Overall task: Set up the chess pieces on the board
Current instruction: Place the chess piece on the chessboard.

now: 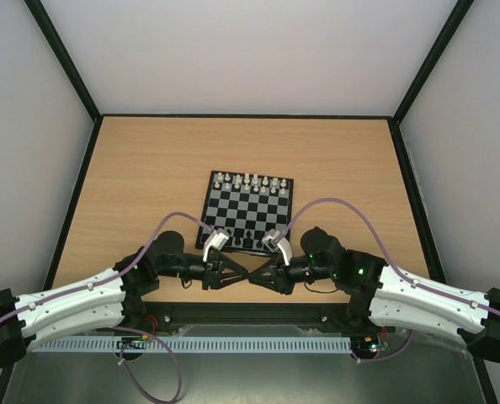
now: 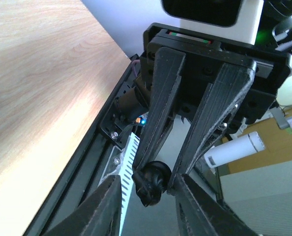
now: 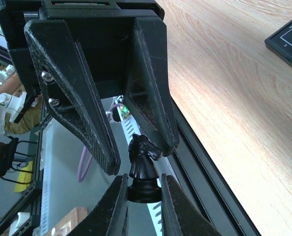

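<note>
Right pincer grips knight; left pincer flanks it.

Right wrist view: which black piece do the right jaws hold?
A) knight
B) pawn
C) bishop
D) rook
A: the knight shows a horse's head, and its base is pinched in the right jaws.

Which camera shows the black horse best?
Right wrist view: the horse stands close, head and base clear. Left wrist view shows just a dark lump; from the top it is too small to see.
</note>
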Controlling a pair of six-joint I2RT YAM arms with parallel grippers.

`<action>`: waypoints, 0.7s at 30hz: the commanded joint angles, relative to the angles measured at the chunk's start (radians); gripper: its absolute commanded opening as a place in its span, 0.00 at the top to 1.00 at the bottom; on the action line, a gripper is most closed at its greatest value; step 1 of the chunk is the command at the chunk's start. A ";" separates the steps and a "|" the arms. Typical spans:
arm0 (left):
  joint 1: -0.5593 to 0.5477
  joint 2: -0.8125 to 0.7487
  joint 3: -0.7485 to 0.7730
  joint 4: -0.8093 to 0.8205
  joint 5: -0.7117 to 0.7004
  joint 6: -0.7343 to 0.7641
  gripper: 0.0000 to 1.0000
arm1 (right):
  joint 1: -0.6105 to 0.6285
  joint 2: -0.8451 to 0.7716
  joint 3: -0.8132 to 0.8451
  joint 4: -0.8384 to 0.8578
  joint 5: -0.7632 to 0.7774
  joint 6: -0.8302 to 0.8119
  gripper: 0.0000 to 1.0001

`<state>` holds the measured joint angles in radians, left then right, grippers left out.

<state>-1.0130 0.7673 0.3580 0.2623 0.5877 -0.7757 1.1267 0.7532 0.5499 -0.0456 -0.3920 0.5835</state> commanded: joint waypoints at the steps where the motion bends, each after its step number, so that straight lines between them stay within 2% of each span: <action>1: 0.006 0.014 -0.008 0.054 0.030 -0.005 0.71 | 0.009 -0.002 0.042 0.013 -0.010 -0.020 0.90; 12: 0.006 0.044 -0.006 0.069 0.031 -0.004 0.83 | 0.009 0.019 0.037 0.011 -0.008 -0.031 0.89; 21: 0.013 0.051 0.000 0.053 0.011 0.002 0.93 | 0.009 0.016 0.030 -0.002 0.023 -0.033 0.73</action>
<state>-1.0092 0.8135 0.3580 0.3016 0.6048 -0.7891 1.1267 0.7761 0.5598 -0.0612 -0.3729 0.5583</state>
